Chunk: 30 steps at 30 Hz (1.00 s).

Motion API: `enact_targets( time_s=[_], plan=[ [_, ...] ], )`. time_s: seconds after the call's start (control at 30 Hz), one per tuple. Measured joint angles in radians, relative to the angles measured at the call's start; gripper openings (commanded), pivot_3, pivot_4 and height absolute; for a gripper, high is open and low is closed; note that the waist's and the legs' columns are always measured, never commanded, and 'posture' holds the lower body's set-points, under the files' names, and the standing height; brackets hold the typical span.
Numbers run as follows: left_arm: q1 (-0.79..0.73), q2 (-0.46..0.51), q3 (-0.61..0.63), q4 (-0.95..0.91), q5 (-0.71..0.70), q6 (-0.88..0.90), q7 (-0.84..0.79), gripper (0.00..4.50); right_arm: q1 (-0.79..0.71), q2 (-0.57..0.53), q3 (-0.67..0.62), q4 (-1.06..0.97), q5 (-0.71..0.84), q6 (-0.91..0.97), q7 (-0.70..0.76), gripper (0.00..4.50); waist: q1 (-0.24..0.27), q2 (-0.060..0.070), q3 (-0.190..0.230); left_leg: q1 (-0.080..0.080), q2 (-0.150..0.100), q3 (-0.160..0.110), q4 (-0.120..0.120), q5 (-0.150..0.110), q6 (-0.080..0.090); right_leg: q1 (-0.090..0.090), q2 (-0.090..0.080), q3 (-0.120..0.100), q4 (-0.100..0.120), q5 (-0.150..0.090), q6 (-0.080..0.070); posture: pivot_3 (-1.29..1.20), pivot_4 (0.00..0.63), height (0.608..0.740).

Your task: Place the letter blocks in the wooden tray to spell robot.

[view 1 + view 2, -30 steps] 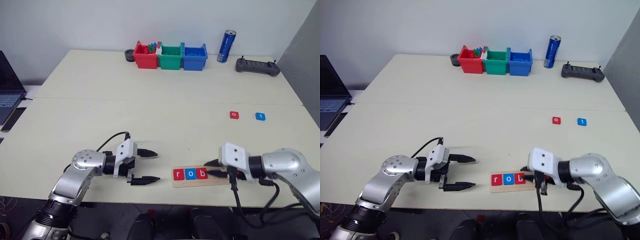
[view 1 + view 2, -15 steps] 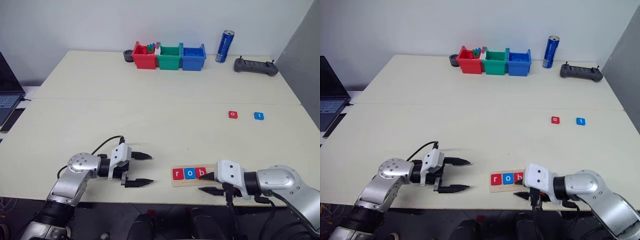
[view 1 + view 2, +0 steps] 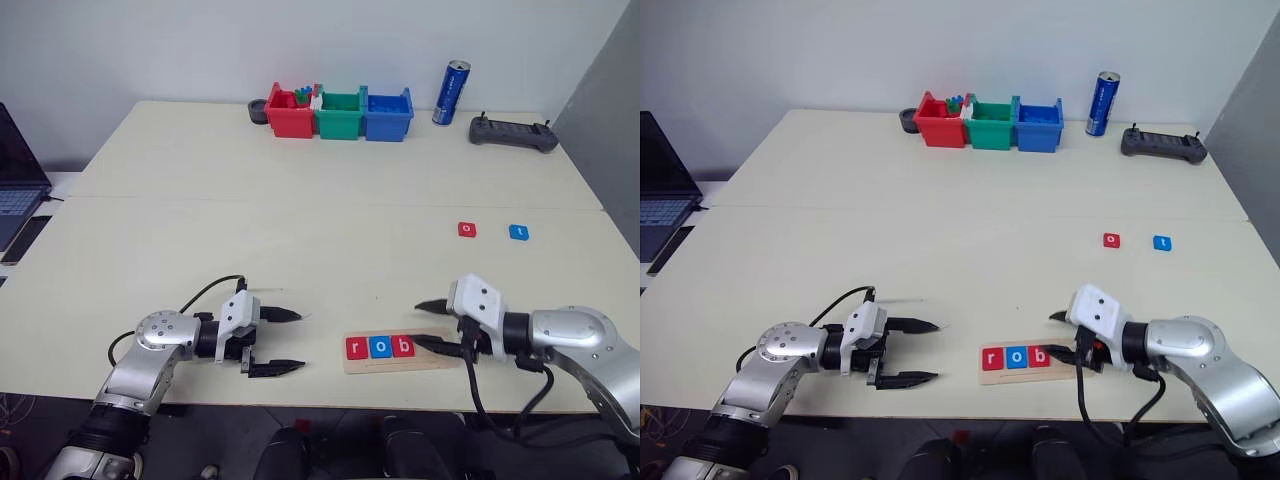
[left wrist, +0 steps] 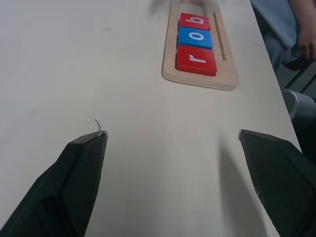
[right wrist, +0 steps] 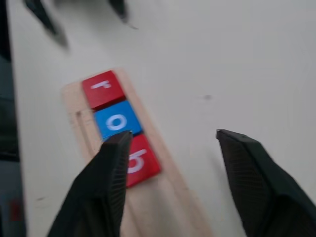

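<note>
The long pale wooden tray point(image 3: 400, 354), holding red r, blue o and red b square letter blocks point(image 3: 380, 347), lies just beside the open, apparently empty right pincer point(image 3: 428, 324), the open, empty left pincer point(image 3: 290, 340) nearby on the desk point(image 3: 300, 240).

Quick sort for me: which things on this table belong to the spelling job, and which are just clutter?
Job:
wooden tray
r, o, b blocks in the tray
loose red o block
loose blue t block

Clutter:
red, green and blue bins
blue can
black controller
laptop
</note>
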Motion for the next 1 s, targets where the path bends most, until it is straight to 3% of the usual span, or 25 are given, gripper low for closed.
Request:
enact_targets(
  time_s=[0.07, 0.27, 0.63, 0.8, 1.0],
  plan=[
    [-0.008, 0.0, 0.001, -0.004, -0.002, 0.012, 0.0, 4.5, -0.053, 0.029, -0.001, 0.082, -0.02, -0.02, -0.031, 4.48, -0.001, 0.0, 0.0, 0.0, 0.0, 0.0, 0.0, 0.0, 0.0, 0.0, 0.0, 0.0, 0.0, 0.0, 0.0, 0.0, 0.15, 0.74],
    [-0.027, -0.001, 0.007, -0.057, -0.009, 0.054, 0.01, 4.5, -0.259, 0.184, -0.054, 0.386, -0.104, -0.022, -0.254, 4.48, -0.005, 0.0, 0.0, 0.0, 0.0, 0.0, -0.001, 0.0, 0.0, -0.001, 0.0, 0.0, 0.001, 0.0, 0.0, 0.0, 0.15, 0.74],
    [-0.025, 0.0, 0.011, -0.122, -0.03, 0.105, 0.029, 4.5, -0.476, 0.383, -0.158, 0.791, -0.209, -0.029, -0.623, 4.48, -0.013, 0.0, 0.0, -0.002, 0.0, 0.001, -0.003, 0.0, 0.0, -0.004, 0.0, 0.001, 0.002, 0.0, -0.001, 0.0, 0.15, 0.74],
    [-0.028, 0.0, 0.011, -0.122, -0.03, 0.11, 0.028, 4.5, -0.522, 0.398, -0.193, 0.962, -0.235, -0.099, -0.702, 4.48, -0.02, 0.0, 0.0, -0.002, 0.0, 0.001, -0.003, 0.0, 0.0, -0.005, 0.0, 0.001, 0.001, 0.0, -0.001, 0.0, 0.15, 0.74],
    [-0.028, 0.0, 0.011, -0.137, -0.031, 0.129, 0.031, 4.5, -0.574, 0.424, -0.242, 1.091, -0.205, -0.136, -0.683, 4.48, -0.032, 0.001, 0.0, -0.001, 0.0, 0.002, -0.002, 0.0, 0.0, -0.004, 0.0, 0.002, 0.004, 0.0, -0.001, 0.0, 0.15, 0.74]
  ],
)
